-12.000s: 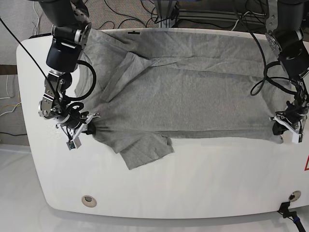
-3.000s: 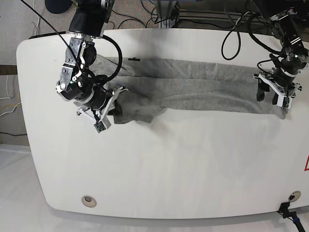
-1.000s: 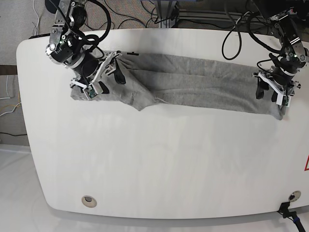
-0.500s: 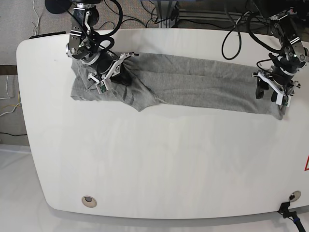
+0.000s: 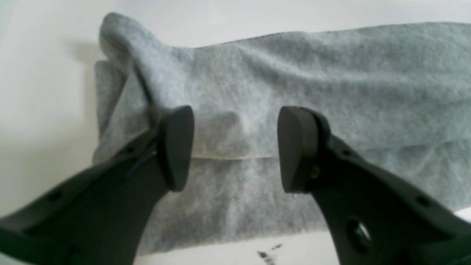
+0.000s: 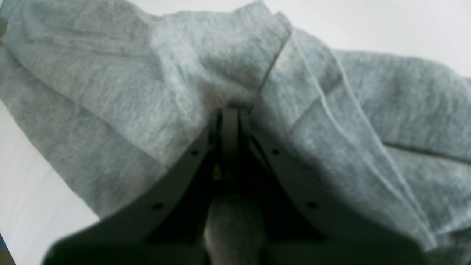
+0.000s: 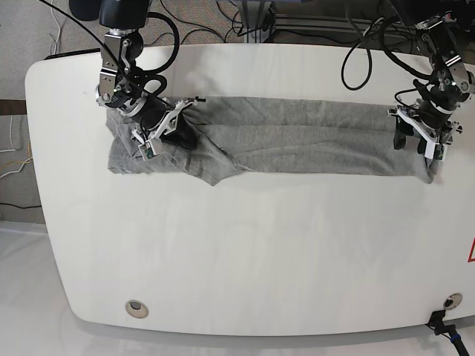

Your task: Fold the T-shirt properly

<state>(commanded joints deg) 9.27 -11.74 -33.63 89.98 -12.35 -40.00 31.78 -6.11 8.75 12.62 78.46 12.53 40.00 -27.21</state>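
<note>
The grey T-shirt lies as a long narrow band across the far part of the white table, with a sleeve point hanging toward the front at its left third. My right gripper rests on the shirt's left part; in the right wrist view it is shut on a bunched fold of the grey cloth. My left gripper is at the shirt's right end. The left wrist view shows it open, fingers straddling a folded edge of the cloth without pinching it.
Cables and a metal frame lie beyond the table's far edge. Two round holes sit near the front edge. A red mark shows at the right edge. A small black mark is on the table by the shirt's end.
My right gripper has moved slightly leftward and toward the front along the shirt, still holding cloth; the shirt's left end now lies flatter. The left gripper has stayed in place, open.
</note>
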